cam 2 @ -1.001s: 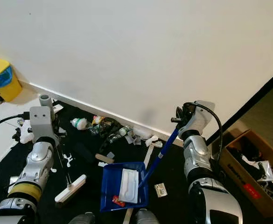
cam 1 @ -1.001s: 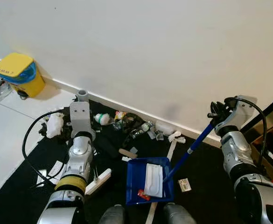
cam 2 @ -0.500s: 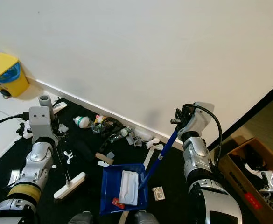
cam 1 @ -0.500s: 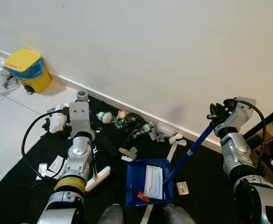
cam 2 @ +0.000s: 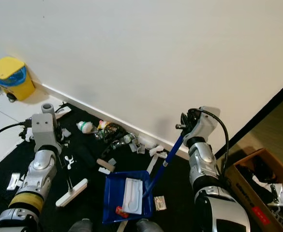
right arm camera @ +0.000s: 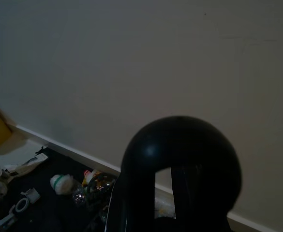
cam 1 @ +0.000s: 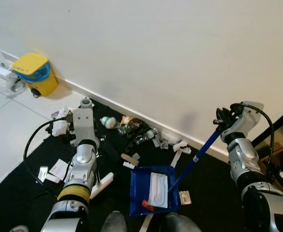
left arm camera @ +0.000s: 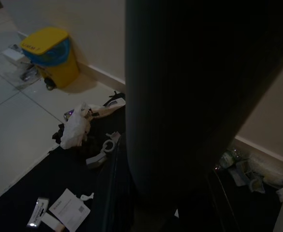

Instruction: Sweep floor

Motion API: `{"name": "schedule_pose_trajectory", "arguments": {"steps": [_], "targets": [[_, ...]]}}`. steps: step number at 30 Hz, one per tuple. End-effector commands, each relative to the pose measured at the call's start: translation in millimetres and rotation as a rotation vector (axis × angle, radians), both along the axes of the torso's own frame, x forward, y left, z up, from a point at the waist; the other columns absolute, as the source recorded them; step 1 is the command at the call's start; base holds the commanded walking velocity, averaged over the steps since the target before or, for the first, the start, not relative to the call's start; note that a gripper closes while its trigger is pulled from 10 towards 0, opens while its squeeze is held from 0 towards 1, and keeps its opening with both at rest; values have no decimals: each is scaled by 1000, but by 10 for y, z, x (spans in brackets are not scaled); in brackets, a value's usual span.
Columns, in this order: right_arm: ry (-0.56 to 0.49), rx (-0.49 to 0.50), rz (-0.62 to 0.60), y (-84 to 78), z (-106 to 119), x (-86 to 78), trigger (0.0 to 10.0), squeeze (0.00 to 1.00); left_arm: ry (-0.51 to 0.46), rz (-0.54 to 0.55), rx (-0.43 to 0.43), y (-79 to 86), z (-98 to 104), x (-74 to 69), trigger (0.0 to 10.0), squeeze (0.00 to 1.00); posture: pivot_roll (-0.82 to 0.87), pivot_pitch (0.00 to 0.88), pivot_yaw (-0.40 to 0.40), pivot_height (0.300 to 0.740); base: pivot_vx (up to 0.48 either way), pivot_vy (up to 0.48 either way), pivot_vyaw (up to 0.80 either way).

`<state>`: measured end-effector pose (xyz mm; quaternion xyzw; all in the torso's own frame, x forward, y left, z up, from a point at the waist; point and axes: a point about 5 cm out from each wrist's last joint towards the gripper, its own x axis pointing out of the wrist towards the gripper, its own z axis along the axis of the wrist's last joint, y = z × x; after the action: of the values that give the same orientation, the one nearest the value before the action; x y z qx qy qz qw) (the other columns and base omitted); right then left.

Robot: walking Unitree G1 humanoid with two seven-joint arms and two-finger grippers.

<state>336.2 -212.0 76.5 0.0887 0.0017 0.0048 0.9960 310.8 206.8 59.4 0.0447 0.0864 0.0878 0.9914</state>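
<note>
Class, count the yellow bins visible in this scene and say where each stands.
1. The yellow plastic bin with a blue liner stands on the pale tiled floor against the white wall, to the robot's far left.

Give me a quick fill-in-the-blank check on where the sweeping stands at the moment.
The dustpan is coloured ____.
The right gripper holds the top of the dustpan's long ____.
The bin standing by the wall has a ____ lid.
The litter pile lies on the black mat along the foot of the ____.

Missing words: blue; handle; yellow; wall
</note>
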Motion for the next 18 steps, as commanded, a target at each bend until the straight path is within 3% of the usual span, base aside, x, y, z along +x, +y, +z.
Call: {"name": "schedule_pose_trajectory", "arguments": {"steps": [1,18], "targets": [[10,4,-6,-19,-33,-25,10000,0,23,5,-33,-38,-67,-35,10000,0,45,46,-53,740,0,0,0],[14,8,0,6,-39,-20,10000,0,29,39,-64,36,-65,-40,10000,0,50,48,-53,740,0,0,0]]}}
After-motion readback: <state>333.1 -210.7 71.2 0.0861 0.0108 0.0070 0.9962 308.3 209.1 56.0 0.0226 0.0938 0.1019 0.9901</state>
